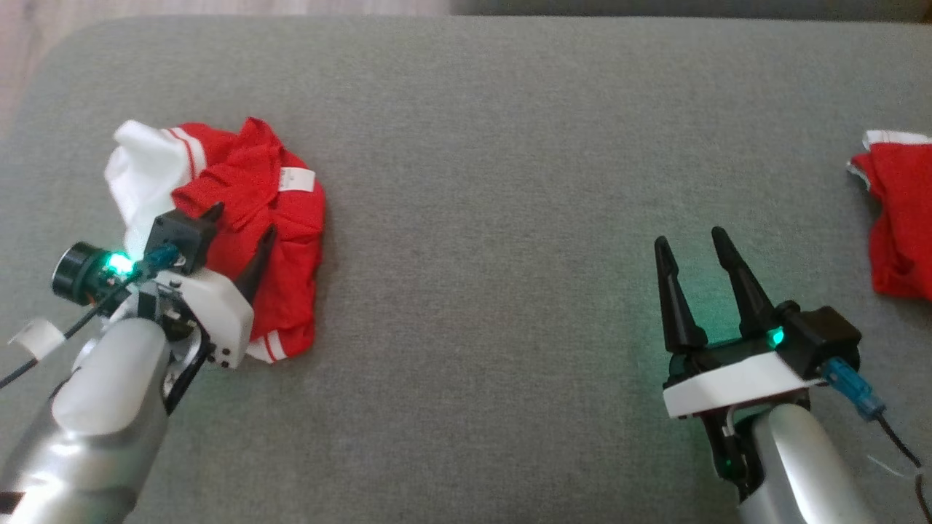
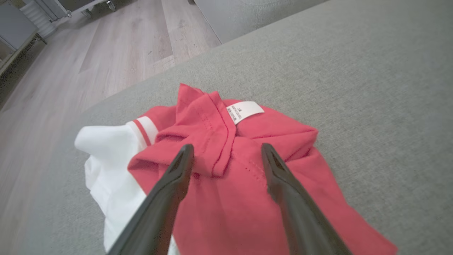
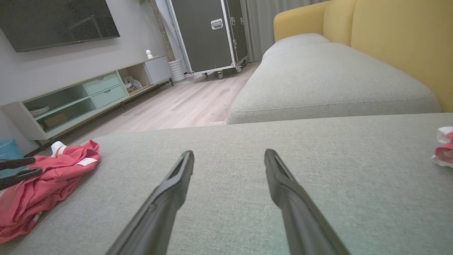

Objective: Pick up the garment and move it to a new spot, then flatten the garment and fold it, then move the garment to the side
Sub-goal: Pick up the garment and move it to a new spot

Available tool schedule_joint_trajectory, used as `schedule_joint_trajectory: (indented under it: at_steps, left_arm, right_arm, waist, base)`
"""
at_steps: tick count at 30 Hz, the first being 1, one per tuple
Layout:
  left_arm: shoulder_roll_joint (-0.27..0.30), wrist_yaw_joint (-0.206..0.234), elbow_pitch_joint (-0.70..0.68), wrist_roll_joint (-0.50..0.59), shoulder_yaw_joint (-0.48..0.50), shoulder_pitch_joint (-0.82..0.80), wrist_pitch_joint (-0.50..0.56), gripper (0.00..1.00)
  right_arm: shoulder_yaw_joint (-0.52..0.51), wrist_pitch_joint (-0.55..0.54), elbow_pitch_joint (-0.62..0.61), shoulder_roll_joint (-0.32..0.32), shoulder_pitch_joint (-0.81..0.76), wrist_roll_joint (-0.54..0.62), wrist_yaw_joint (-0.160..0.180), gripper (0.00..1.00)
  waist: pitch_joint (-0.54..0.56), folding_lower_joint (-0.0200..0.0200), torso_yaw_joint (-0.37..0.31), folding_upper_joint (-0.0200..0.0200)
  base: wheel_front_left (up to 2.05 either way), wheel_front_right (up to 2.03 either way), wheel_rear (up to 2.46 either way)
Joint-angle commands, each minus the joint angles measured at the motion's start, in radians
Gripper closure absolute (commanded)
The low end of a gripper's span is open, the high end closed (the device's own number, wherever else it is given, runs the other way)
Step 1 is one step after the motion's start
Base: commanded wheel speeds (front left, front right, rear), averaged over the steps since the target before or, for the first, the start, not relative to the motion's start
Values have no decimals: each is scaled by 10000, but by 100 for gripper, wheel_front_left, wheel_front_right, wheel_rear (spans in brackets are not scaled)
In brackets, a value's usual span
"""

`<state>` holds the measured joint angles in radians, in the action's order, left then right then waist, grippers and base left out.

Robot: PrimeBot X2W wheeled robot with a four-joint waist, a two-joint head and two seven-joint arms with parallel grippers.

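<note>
Grey sofa cushion (image 1: 510, 145); right wrist view adds yellow backrest (image 3: 396, 46). Crumpled red garment (image 1: 291, 247) beneath left gripper (image 1: 244, 222), jaws spread, apparently not touching.

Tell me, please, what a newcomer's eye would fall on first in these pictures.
The crumpled red-and-white garment on the left of the grey cushion stands out, with the left gripper open over it. The right gripper hangs open over bare cushion, and a second red garment lies at the far right edge.

Left claw (image 1: 245, 218) spread wide, angled toward the right, right claw (image 1: 690, 236) spread wide, pointing ahead
</note>
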<state>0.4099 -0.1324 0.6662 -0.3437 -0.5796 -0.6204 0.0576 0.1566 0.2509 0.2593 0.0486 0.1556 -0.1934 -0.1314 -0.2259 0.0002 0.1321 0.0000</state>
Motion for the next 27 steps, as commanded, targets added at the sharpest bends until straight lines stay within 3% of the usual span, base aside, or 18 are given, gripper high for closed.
schedule_joint_trajectory:
  at_steps: [1,10,11,12,20,27]
  left_arm:
    - [600,19,81,-116,217,-639,-46,0]
    - [540,202,1515,-128,205,-1159,-362,3]
    - [505,200,1658,-157,209,-1200,-390,72]
    - [467,196,1754,-195,227,-1236,-491,100]
    - [224,279,1497,-327,480,-1532,-2528,100]
    - [165,457,-610,-360,953,-1549,-3167,100]
  right_arm:
    - [194,109,-390,16,369,-19,7,0]
    - [80,109,-386,16,453,12,7,0]
    - [66,109,-375,16,459,24,7,0]
    - [52,109,-362,16,466,34,7,0]
    - [95,109,-164,16,413,-49,7,0]
    - [142,109,-58,16,307,-187,7,0]
  waist:
    - [-206,-2,-222,0]
    - [-350,-2,-446,0]
    - [-349,-2,-465,0]
    - [-340,-2,-484,0]
    - [104,-2,-641,0]
    - [567,-2,-805,0]
  base:
    - [0,0,0]
    - [0,0,0]
    - [0,0,0]
    - [0,0,0]
    - [0,0,0]
    - [0,0,0]
